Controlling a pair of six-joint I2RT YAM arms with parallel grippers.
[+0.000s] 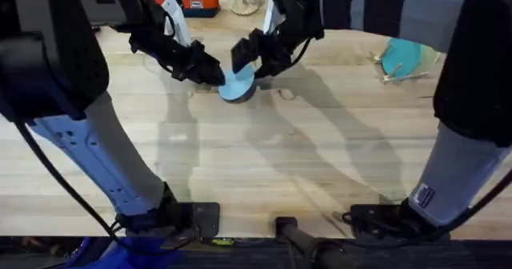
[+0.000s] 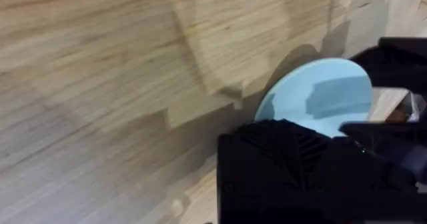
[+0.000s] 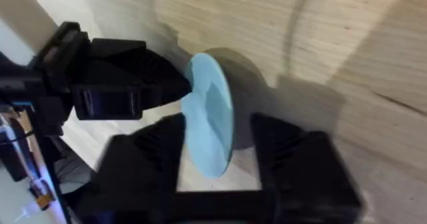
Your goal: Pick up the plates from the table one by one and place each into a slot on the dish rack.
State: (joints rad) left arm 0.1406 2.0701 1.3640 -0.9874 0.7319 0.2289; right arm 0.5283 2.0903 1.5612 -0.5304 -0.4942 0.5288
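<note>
**Both arms meet at a pale blue plate, far middle of the tabletop**

The right gripper has its two black fingers spread, one on each side of the pale blue plate, which stands on edge in the gap between them; whether the pads actually press its faces cannot be told. Just beyond the plate's far rim, the left gripper reaches in from the other side, its tip touching or nearly touching the plate's edge. In the left wrist view, that gripper's own fingers sit low in front of the plate, covering its lower part; whether they are spread or pressed together cannot be told. In the overhead view the plate sits between the left gripper and the right gripper, over the pale wooden tabletop. Well away from both pairs of fingers, near the tabletop's right edge, a small wooden dish rack holds a second blue plate leaning among its pegs.
</note>
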